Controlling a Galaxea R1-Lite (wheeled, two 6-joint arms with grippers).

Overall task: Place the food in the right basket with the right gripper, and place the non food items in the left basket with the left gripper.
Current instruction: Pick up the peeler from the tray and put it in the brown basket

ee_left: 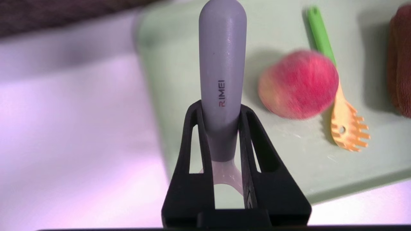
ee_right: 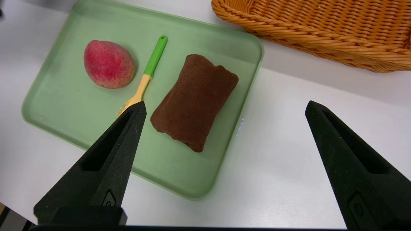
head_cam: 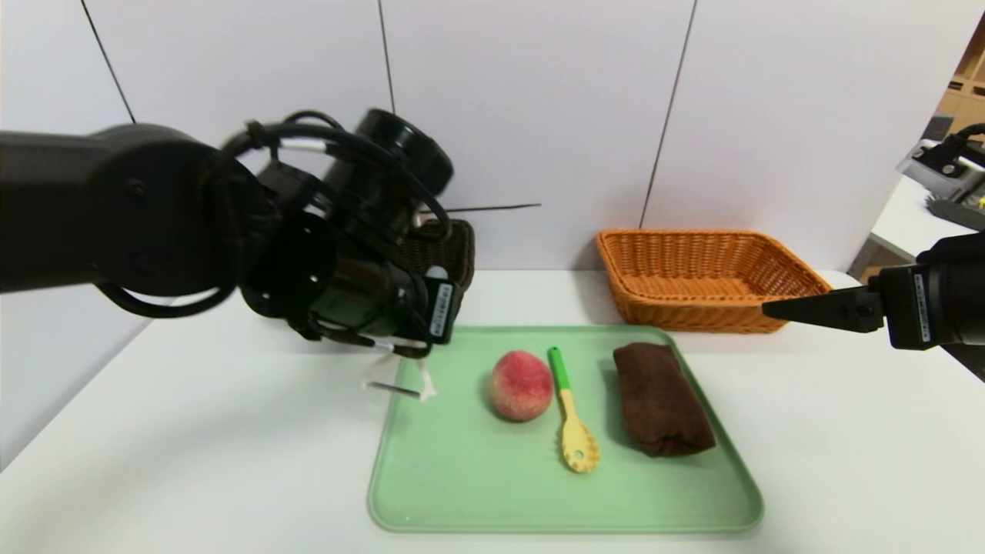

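Observation:
My left gripper (head_cam: pixel 400 345) is shut on a peeler (ee_left: pixel 222 57) with a grey handle and a white forked head (head_cam: pixel 425 383), holding it over the left edge of the green tray (head_cam: pixel 462 492). On the tray lie a red peach (head_cam: pixel 522 385), a yellow pasta spoon with a green handle (head_cam: pixel 571 412) and a rolled brown towel (head_cam: pixel 660 398). The dark left basket (head_cam: pixel 454 250) is mostly hidden behind the left arm. The orange right basket (head_cam: pixel 700 277) stands behind the tray. My right gripper (ee_right: pixel 224 106) hovers open and empty at the right, above the table beside the towel (ee_right: pixel 196 99).
The white table (head_cam: pixel 192 462) meets a white panelled wall close behind the baskets. The left arm's bulk covers the back left of the table. A second table with equipment (head_cam: pixel 943 173) stands at the far right.

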